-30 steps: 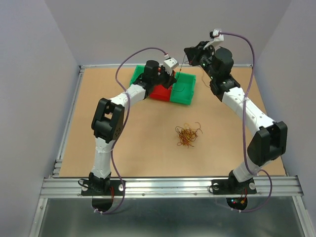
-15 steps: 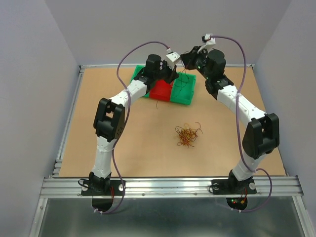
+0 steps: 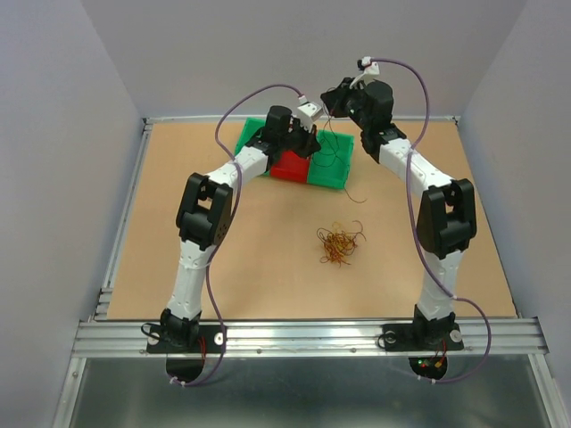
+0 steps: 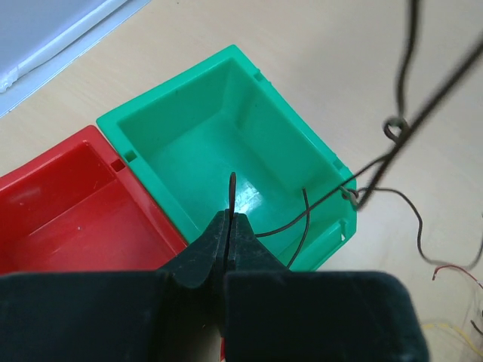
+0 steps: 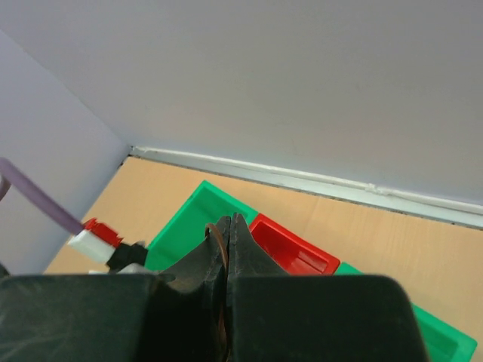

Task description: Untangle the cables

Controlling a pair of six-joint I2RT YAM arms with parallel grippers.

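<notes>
The cables (image 3: 339, 242) lie as a small tangle of orange, yellow, red and black strands on the table's middle. My left gripper (image 3: 311, 134) is above the bins and shut on a thin black strand (image 4: 232, 190), whose end pokes up between its fingertips (image 4: 229, 219) over the right green bin (image 4: 219, 139). More black strand (image 4: 398, 90) hangs kinked at the upper right of the left wrist view. My right gripper (image 3: 329, 95) is raised just right of the left one. It is shut (image 5: 229, 224) on a thin brown strand (image 5: 219, 240).
Three open bins stand in a row at the back: left green (image 3: 249, 134), red (image 3: 290, 166), right green (image 3: 333, 162). The right wrist view shows the left green bin (image 5: 181, 226), the red bin (image 5: 296, 247) and the back wall. Loose strand ends (image 4: 453, 271) lie right of the bins.
My right gripper has swung left and down toward the left gripper, above the bins. The left gripper has held its place. The pile has not moved.
</notes>
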